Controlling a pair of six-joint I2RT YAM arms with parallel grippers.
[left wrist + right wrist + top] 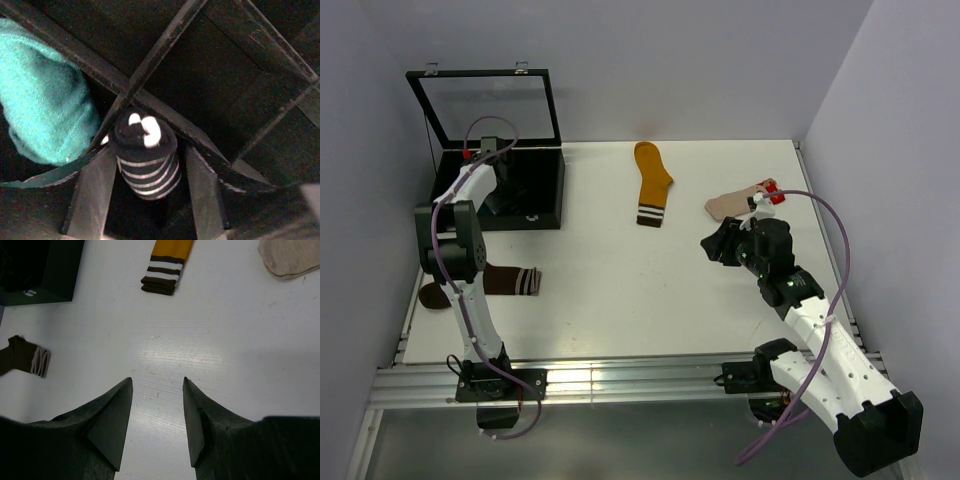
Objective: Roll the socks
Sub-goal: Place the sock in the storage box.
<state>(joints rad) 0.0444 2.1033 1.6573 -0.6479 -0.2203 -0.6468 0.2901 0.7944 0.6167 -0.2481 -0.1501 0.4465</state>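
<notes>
Left gripper part-open astride rolled striped sock in a box cell, not pinching, so stow looks done; right gripper half-open, empty over desk; next: lift clear of dividers, fetch brown sock.

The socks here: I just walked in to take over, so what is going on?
The left claw, open, straddles a rolled striped sock sitting in a compartment of the black box, next to a teal sock in the neighbouring one. The right claw hangs open and empty over the table. A mustard sock, a beige sock and a brown sock lie flat, not yet rolled.
</notes>
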